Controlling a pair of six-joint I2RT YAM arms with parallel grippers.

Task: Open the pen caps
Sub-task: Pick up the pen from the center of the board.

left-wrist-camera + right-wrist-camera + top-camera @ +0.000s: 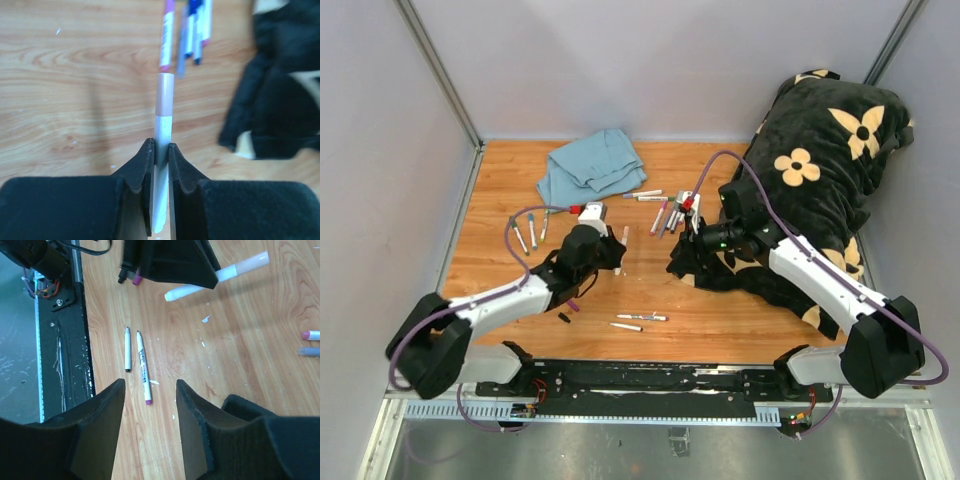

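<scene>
My left gripper [608, 250] is shut on a white marker barrel [163, 135], and its pale pink cap [165, 95] sticks out past the fingertips [148, 155], above the table. The same marker [200, 286] and cap [250, 262] show in the right wrist view. My right gripper [150, 390] is open and empty, above the wood to the right of the held marker, by the blanket's edge [682, 245]. A loose purple cap [573, 306] and a black cap [564, 318] lie near the left arm. A group of capped markers [665, 215] lies at the middle back.
Two markers [635, 321] lie near the front edge, and in the right wrist view [143, 367]. Three markers [532, 233] lie at the left. A blue cloth [590, 165] is at the back. A black flowered blanket [820, 180] covers the right side.
</scene>
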